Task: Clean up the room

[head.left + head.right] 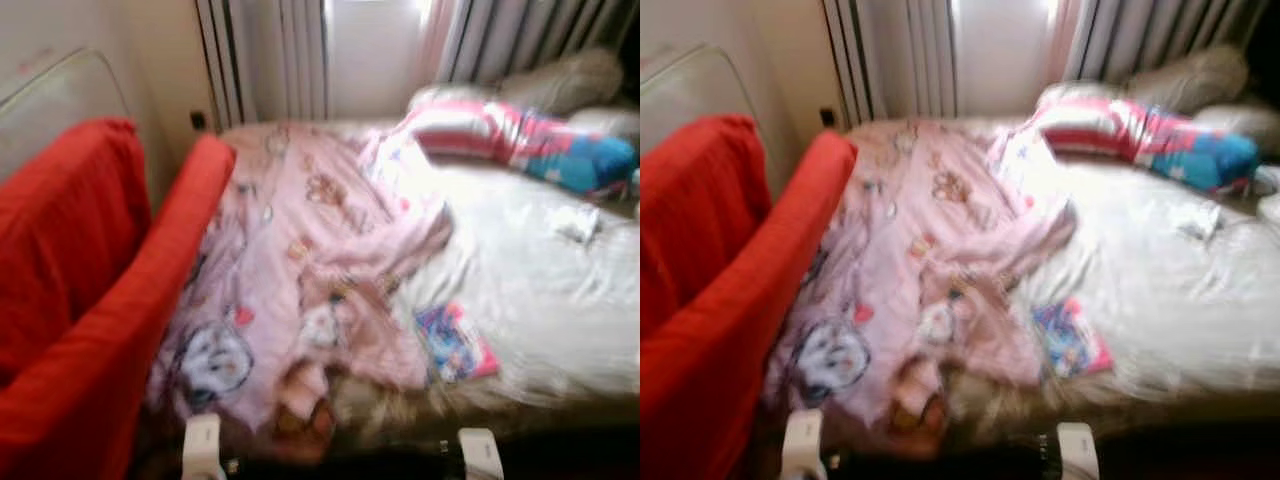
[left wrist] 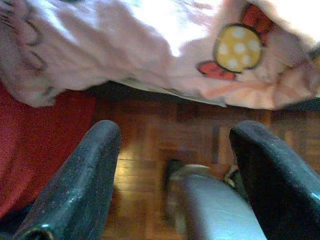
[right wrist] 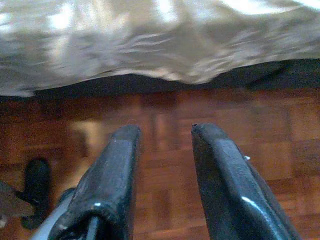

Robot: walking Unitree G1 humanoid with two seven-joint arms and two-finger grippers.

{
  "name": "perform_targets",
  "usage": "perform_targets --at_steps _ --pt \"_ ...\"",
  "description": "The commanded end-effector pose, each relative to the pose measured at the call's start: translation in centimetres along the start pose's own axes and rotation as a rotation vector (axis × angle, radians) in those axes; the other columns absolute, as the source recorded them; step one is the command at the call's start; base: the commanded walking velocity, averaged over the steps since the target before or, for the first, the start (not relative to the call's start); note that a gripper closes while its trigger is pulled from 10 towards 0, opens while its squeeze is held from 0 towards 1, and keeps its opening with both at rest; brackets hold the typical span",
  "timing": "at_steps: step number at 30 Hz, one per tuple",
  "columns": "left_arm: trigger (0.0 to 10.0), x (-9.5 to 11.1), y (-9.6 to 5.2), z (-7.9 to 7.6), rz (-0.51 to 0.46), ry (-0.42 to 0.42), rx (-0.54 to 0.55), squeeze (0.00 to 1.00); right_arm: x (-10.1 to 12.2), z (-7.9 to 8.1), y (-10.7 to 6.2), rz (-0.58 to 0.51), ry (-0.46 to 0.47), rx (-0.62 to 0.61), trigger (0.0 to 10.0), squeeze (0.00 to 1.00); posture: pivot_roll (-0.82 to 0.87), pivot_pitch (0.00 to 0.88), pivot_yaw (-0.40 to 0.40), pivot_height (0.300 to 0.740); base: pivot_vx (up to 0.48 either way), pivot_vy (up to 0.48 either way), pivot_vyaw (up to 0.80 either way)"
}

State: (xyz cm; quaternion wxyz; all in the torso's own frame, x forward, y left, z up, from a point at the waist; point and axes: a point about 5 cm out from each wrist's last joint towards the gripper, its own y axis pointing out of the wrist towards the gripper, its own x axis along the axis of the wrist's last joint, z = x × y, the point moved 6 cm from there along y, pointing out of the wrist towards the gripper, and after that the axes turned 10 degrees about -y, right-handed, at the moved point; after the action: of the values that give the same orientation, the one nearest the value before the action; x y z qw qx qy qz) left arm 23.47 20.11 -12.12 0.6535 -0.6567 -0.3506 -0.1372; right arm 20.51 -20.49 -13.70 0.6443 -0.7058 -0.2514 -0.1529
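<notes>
I see the pink blanket (image 1: pixel 300 270) rumpled mid-frame on the bed (image 1: pixel 560 300); left gripper (image 2: pixel 175 165) and right gripper (image 3: pixel 162 170) both spread, empty, over wooden floor (image 3: pixel 280 130).

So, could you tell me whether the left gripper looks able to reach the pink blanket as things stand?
Probably yes. The left gripper hangs open just below the bed's edge, and the pink blanket droops over that edge right before it, with nothing between; only the red armchair crowds its left side.
</notes>
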Motion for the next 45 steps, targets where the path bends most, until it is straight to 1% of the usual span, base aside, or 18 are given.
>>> perform_targets --at_steps 1,16,27,29,34,40,45 --pt "10.0 -0.4 -0.2 1.6 0.015 0.012 0.031 0.0 0.3 0.7 0.1 -0.007 -0.001 0.014 10.0 0.0 0.08 0.008 -0.001 0.74 0.0 -0.469 0.0" --pt "10.0 -0.3 -0.2 1.9 0.017 0.006 0.031 0.0 0.4 0.6 0.1 -0.013 0.001 0.012 10.0 0.0 0.08 0.007 -0.002 0.74 0.0 -0.448 0.0" --pt "10.0 -0.3 -0.2 2.0 0.011 -0.005 0.031 0.0 0.5 0.6 0.1 -0.024 0.023 0.007 10.0 0.0 0.07 0.0 -0.002 0.74 0.0 0.0 0.0" --pt "10.0 -0.3 -0.3 2.4 0.011 -0.004 0.033 0.0 0.5 0.6 0.1 -0.025 0.024 0.008 10.0 0.0 0.07 0.0 -0.002 0.74 0.0 0.0 0.0" --pt "10.0 -0.2 -0.4 2.8 0.008 -0.005 0.036 0.0 0.8 0.6 0.1 -0.035 -0.001 0.012 10.0 0.0 0.07 0.0 -0.004 0.74 0.302 0.0 0.0" --pt "10.0 -0.2 -0.4 2.9 0.008 -0.008 0.036 0.0 0.9 0.6 0.1 -0.041 0.012 0.012 10.0 0.0 0.07 0.0 -0.004 0.74 0.322 0.0 0.76" --pt "10.0 -0.2 -0.4 3.0 0.008 -0.013 0.038 0.0 0.9 0.5 0.1 -0.042 0.03 0.007 10.0 0.0 0.07 0.002 -0.005 0.74 0.335 0.0 0.0"
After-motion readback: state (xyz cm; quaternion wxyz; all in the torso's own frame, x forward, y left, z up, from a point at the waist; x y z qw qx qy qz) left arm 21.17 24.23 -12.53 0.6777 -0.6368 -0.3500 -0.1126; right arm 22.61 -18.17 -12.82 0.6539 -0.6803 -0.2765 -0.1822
